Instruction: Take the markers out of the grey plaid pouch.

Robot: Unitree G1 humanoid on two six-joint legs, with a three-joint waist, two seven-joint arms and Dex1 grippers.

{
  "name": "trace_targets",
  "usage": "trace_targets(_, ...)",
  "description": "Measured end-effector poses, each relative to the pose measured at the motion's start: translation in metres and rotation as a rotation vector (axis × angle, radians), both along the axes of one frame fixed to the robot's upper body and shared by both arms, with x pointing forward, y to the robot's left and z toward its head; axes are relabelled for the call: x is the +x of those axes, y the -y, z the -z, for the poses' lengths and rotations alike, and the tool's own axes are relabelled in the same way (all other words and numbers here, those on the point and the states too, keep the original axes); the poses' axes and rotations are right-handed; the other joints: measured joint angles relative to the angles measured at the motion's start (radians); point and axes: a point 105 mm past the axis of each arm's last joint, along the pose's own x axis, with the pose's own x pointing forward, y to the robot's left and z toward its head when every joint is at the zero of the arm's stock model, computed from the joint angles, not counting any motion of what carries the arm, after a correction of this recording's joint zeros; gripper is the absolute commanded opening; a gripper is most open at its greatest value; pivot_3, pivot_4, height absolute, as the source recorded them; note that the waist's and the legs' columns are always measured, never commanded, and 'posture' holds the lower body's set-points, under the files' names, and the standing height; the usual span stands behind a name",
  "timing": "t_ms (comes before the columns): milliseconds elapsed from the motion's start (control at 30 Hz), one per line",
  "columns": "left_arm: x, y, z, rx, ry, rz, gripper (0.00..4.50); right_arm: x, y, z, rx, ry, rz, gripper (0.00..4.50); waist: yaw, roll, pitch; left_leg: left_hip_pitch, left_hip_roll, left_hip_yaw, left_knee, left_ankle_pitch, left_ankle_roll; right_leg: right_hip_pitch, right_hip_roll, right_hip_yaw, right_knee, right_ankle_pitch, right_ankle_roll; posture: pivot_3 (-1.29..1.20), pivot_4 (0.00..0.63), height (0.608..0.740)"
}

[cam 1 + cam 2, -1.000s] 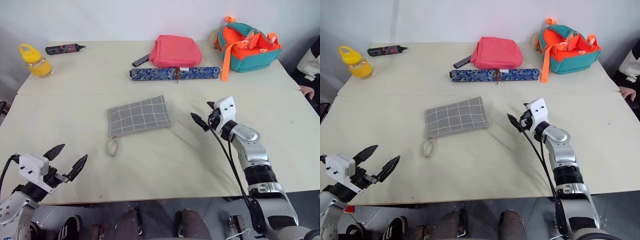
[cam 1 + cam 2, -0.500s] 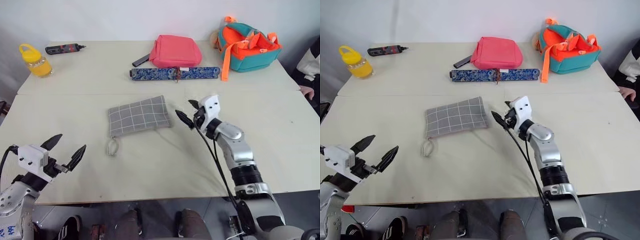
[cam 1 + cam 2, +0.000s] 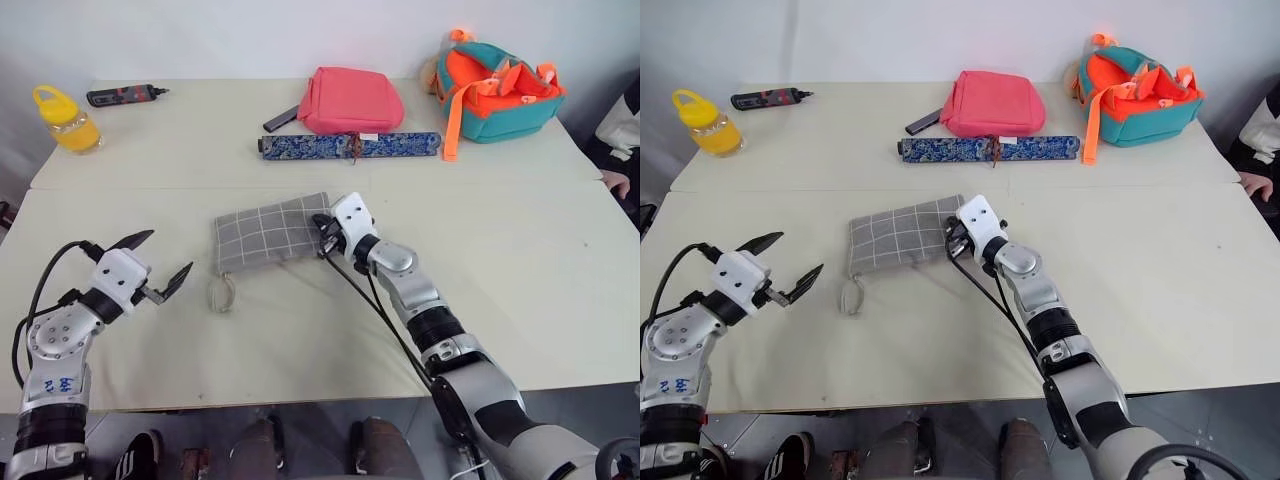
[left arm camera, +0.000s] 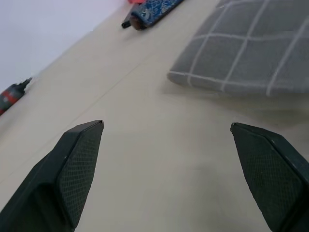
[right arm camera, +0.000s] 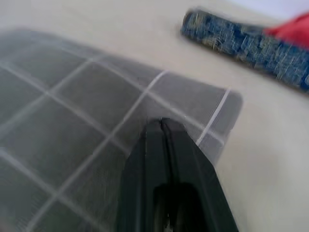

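Note:
The grey plaid pouch (image 3: 270, 230) lies flat near the table's middle, its pale loop pull (image 3: 222, 292) at its near left corner. The markers are hidden. My right gripper (image 3: 322, 235) is shut, its tips resting on the pouch's right end; in the right wrist view the fingers (image 5: 164, 159) press together over the plaid fabric (image 5: 72, 121), and no fabric shows between them. My left gripper (image 3: 165, 255) is open, level, left of the pouch and apart from it. In the left wrist view the pouch (image 4: 251, 43) lies beyond the open fingers.
At the back stand a pink pouch (image 3: 350, 100), a long blue patterned case (image 3: 350, 146) and an orange-teal backpack (image 3: 497, 85). A yellow bottle (image 3: 65, 118) and a black-and-red tool (image 3: 125, 96) sit far left. A person's hand (image 3: 612, 180) rests at the right edge.
My right gripper moved left across the table to the pouch's right end and shut on the way. My left arm came forward toward the pouch, rolled, and stayed open.

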Motion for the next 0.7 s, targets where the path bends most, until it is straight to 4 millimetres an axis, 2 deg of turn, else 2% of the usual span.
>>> trace_targets(100,0.007,0.009,0.000,0.078,0.019,0.053,4.50,0.006,0.004,-0.004,-0.040,0.022,0.028,0.03,-0.002,0.000,0.000,0.001,0.000,0.005,0.001,0.000,0.000,0.001,0.000,0.000,0.000,0.000,0.000,0.00,0.150,0.740)
trace_targets(233,0.016,0.024,0.007,0.165,0.018,0.136,4.50,0.006,0.007,0.001,-0.066,0.015,0.027,0.03,-0.001,0.000,0.000,0.000,0.001,0.008,0.001,0.000,0.000,-0.001,0.000,0.000,0.001,0.000,0.000,0.00,0.150,0.740)
trace_targets(367,0.027,0.048,0.005,0.228,0.045,0.239,4.50,0.006,0.011,0.002,-0.082,0.015,0.020,0.03,0.000,0.000,0.000,0.000,0.000,0.009,0.001,0.000,0.000,0.000,0.000,0.001,0.001,0.000,0.000,0.00,0.150,0.740)
trace_targets(500,0.034,0.056,0.004,0.259,0.060,0.277,4.50,0.006,0.012,0.002,-0.083,0.013,0.015,0.03,0.000,0.000,0.000,0.001,0.000,0.008,0.002,0.000,0.000,0.000,0.000,0.000,0.002,0.000,0.000,0.00,0.150,0.740)
trace_targets(600,0.037,0.061,0.006,0.245,0.050,0.295,3.83,0.004,0.014,0.004,-0.078,0.013,0.017,0.00,0.000,0.000,0.000,0.001,0.000,0.008,0.002,0.000,0.000,0.001,0.000,0.000,0.002,0.000,0.000,0.00,0.150,0.740)
trace_targets(700,0.036,0.061,0.012,0.239,0.032,0.304,2.95,0.002,0.014,0.005,-0.075,0.015,0.014,0.00,0.000,0.000,0.000,0.001,0.001,0.008,0.003,0.000,0.000,0.001,0.000,0.001,0.002,0.000,0.000,0.00,0.150,0.740)
